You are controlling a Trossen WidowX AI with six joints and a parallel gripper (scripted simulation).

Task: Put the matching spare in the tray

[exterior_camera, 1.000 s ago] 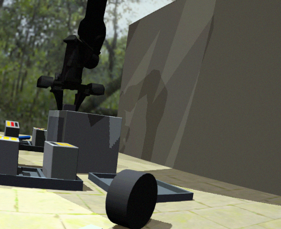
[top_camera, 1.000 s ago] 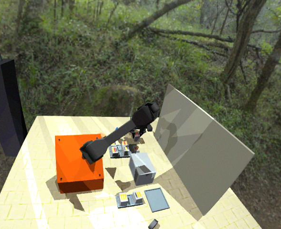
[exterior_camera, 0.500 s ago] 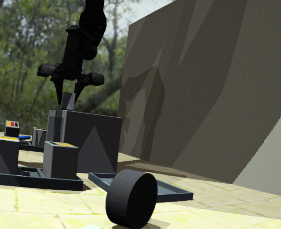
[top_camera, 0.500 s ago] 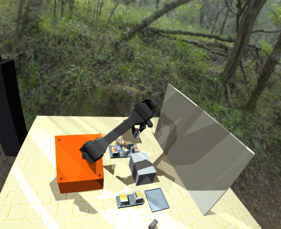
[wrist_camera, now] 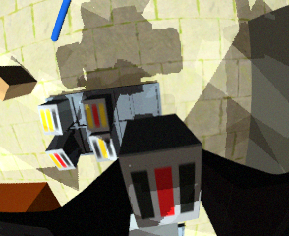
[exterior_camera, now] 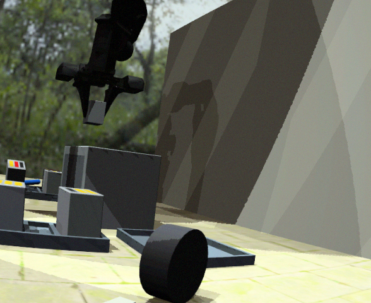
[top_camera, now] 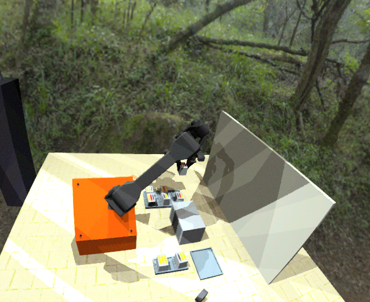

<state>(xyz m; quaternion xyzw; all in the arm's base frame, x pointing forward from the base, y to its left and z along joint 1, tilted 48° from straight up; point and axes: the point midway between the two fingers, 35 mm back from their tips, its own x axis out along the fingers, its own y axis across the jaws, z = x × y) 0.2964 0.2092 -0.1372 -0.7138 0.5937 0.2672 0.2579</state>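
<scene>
In my gripper (top_camera: 182, 167) (exterior_camera: 94, 111) (wrist_camera: 156, 153) I am grasping one spare (top_camera: 182, 169) (exterior_camera: 96, 113) (wrist_camera: 159, 194), the fingers closed on its two sides. It is a small block of grey colour. In the wrist view, its face carries three bars side by side: black, red, black. The side toward 12 o'clock there looks almost black. The exterior view shows it a little tilted, with plain grey sides, up in the air and touching no tray. Seen from the top, the rack of other spares (top_camera: 158, 206) (exterior_camera: 42, 195) (wrist_camera: 149, 101) lies at 7 o'clock from my spare, the grey box (top_camera: 189, 222) (exterior_camera: 127, 189) at 6 o'clock, and the flat tray (top_camera: 206, 263) (exterior_camera: 233, 252) farther, between 5 and 6 o'clock.
</scene>
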